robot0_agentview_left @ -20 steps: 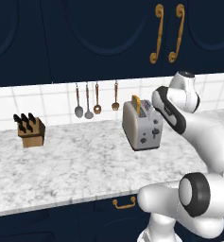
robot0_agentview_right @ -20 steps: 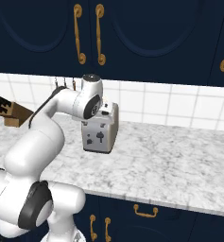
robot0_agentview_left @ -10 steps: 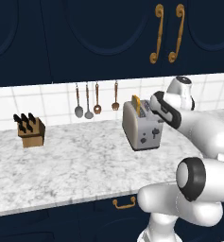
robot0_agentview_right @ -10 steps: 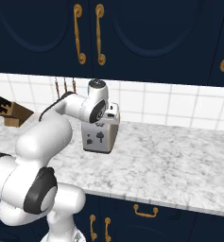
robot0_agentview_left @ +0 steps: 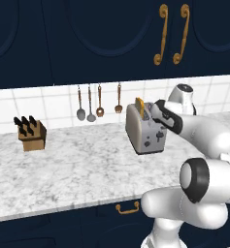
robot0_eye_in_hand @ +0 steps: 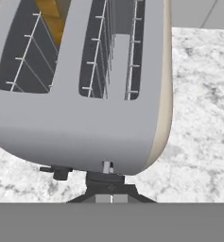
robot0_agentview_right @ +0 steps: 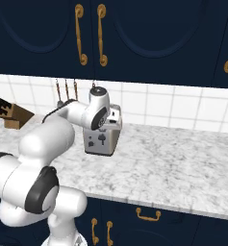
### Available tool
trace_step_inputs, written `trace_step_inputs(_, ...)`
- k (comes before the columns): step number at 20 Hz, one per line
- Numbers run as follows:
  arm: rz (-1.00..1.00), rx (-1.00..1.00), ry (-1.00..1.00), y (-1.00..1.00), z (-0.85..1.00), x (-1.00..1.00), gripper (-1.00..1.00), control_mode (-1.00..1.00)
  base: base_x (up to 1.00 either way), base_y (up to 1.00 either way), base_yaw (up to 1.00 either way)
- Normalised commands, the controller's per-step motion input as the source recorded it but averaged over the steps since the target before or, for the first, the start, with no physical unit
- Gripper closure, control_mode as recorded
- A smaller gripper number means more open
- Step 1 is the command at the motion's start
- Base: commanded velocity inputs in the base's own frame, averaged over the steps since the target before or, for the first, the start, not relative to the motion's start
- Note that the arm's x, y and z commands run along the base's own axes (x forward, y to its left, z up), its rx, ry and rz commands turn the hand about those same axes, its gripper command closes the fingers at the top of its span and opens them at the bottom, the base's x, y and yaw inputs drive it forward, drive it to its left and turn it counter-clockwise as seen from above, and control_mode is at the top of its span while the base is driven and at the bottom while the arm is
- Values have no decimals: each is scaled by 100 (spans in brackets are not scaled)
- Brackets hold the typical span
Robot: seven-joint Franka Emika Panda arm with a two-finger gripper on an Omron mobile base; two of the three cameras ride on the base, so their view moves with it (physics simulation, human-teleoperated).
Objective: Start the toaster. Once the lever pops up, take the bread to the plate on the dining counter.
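The silver-grey toaster (robot0_agentview_left: pixel 144 131) (robot0_agentview_right: pixel 102 137) (robot0_eye_in_hand: pixel 85 123) stands on the marble worktop (robot0_agentview_left: pixel 77 164) near the tiled wall. The bread (robot0_agentview_left: pixel 139 107) (robot0_eye_in_hand: pixel 49 14) stands in one slot, its golden crust poking out; the other slot holds nothing. The dark lever (robot0_agentview_left: pixel 158 136) (robot0_agentview_right: pixel 102 139) and a small dial (robot0_agentview_left: pixel 147 143) (robot0_eye_in_hand: pixel 59 172) sit on the end face. My gripper (robot0_agentview_left: pixel 156 115) (robot0_agentview_right: pixel 116 115) (robot0_eye_in_hand: pixel 107 166) is shut, its tips at the top edge of that end face, right above the lever; I cannot tell if they touch it. The plate and the dining counter are out of view.
A wooden knife block (robot0_agentview_left: pixel 31 136) (robot0_agentview_right: pixel 12 115) stands far left on the worktop. Several utensils (robot0_agentview_left: pixel 90 104) hang on the wall behind the toaster. Navy cupboards with gold handles (robot0_agentview_left: pixel 172 34) hang overhead. Bare marble stretches to the right (robot0_agentview_right: pixel 183 163).
The gripper has gone from open to shut. The hand has come down and in toward the toaster's end. The toaster and bread have stayed put.
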Motion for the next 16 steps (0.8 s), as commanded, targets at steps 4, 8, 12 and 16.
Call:
trace_step_inputs(4,0,0,0,0,-34,0,100,-100,0,0,0)
trace_step_inputs(8,0,0,0,0,-37,0,100,-100,0,0,0)
trace_step_inputs(12,0,-2,0,0,-40,0,100,-100,0,0,0)
trace_step_inputs(16,0,-4,0,0,-42,0,100,-100,0,0,0)
